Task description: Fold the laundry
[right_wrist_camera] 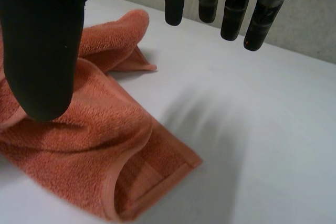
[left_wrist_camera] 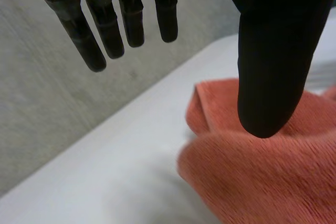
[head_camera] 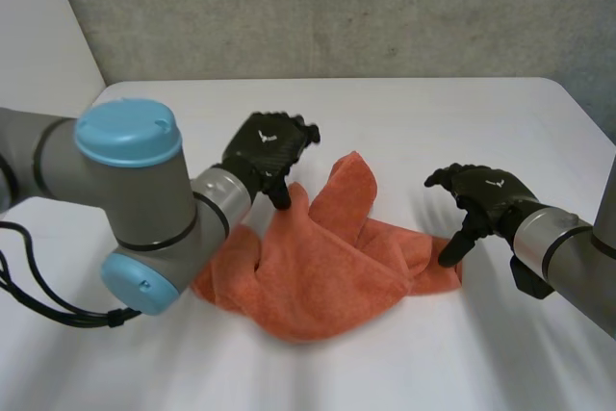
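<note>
An orange towel (head_camera: 318, 257) lies crumpled in the middle of the white table (head_camera: 462, 132), with one flap standing up toward the far side. My left hand (head_camera: 265, 151) hovers over the towel's far left part, fingers straight and apart, thumb (left_wrist_camera: 270, 66) above the cloth (left_wrist_camera: 262, 177), holding nothing. My right hand (head_camera: 481, 194) hangs at the towel's right corner, open, its thumb (right_wrist_camera: 42, 51) over the cloth (right_wrist_camera: 89, 150) and its fingers (right_wrist_camera: 231, 9) over bare table. Neither hand grips the towel.
A grey wall (head_camera: 337, 7) runs behind the table's far edge. My left arm's grey joint with its light-blue cap (head_camera: 130, 132) stands over the table's left part. Bare table lies right of and in front of the towel.
</note>
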{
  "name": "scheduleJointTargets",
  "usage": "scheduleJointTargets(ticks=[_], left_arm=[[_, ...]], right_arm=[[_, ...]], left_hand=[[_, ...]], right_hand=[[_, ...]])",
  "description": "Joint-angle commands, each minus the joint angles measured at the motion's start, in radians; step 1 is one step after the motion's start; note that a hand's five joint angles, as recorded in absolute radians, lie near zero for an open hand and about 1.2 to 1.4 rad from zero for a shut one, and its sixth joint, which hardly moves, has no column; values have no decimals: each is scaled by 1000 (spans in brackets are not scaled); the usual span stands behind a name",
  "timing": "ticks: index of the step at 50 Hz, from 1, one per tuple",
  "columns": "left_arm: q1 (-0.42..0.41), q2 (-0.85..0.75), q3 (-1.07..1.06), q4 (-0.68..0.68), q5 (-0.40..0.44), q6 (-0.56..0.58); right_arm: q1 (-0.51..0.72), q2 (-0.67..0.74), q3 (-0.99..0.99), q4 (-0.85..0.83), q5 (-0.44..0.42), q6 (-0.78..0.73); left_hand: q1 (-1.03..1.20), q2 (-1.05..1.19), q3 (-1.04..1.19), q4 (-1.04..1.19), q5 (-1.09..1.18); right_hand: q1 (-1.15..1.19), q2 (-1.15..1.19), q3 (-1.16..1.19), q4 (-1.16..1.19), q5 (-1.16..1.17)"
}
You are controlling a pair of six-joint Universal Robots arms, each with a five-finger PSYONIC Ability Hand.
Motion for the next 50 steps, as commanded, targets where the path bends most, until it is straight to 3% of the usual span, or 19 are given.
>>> scheduleJointTargets(ticks=[1, 7, 13, 15, 17, 24, 28, 35, 37, 39, 40, 41, 42, 43, 44, 50], left_arm=[[-2, -77, 12, -19, 15, 34], [-2, -105, 12, -27, 15, 62], [-2, -132, 11, -48, 15, 89], [-2, -134, 11, -51, 11, 103], [0, -132, 2, -50, 0, 135], [0, -119, -12, -46, -79, 190], [0, -91, -44, -45, -127, 229], [0, -45, -80, -34, -129, 253], [3, -43, -77, -30, -129, 253], [6, -43, -72, -22, -129, 253], [10, -42, -68, -16, -129, 255], [20, -43, -63, -10, -127, 256], [20, -43, -63, -10, -127, 256], [32, -43, -57, -1, -127, 256], [40, -42, -45, 13, -126, 260], [66, -30, 35, 112, -126, 290]], right_arm=[[-10, 5, 15, 1, -12, -4], [-24, 5, 27, 4, -12, -39], [-25, 6, 41, 9, -9, -102], [-25, 8, 43, 9, -9, -108], [-22, 18, 41, 9, -11, -109], [-13, 77, -6, 10, -9, -102], [-8, 149, -71, 27, -23, -96], [47, 262, -186, 76, -44, -57], [56, 293, -221, 85, -46, -53], [68, 342, -291, 98, -46, -53], [68, 342, -292, 98, -46, -53], [77, 356, -325, 101, -46, -54], [78, 356, -325, 101, -46, -54], [87, 362, -359, 99, -46, -51], [93, 359, -388, 93, -44, -48], [101, 314, -519, 66, -32, -48]], left_hand=[[152, 151, 151, 154, 153], [164, 163, 163, 166, 165], [325, 325, 325, 327, 326], [416, 416, 416, 418, 417], [644, 643, 643, 646, 645], [979, 978, 978, 981, 980], [997, 997, 996, 999, 998], [997, 997, 996, 999, 998], [997, 997, 996, 999, 998], [997, 997, 996, 999, 998], [997, 997, 996, 999, 998], [997, 997, 996, 999, 998], [997, 997, 996, 999, 998], [997, 997, 996, 999, 998], [997, 997, 996, 999, 998], [997, 997, 996, 999, 998]], right_hand=[[-32, -44, -35, -56, -71], [-32, -44, -35, -56, -71], [-32, -44, -35, -56, -71], [-32, -44, -35, -56, -71], [-32, -44, -35, -56, -71], [-32, -44, -35, -56, -71], [-32, -44, -35, -56, -71], [-17, -29, -20, -40, -56], [57, 45, 54, 34, 18], [340, 328, 337, 317, 301], [342, 330, 339, 318, 303], [612, 600, 609, 589, 573], [615, 603, 612, 591, 576], [1019, 1007, 1016, 995, 980], [1188, 1176, 1185, 1164, 1149], [1190, 1177, 1186, 1166, 1151]])
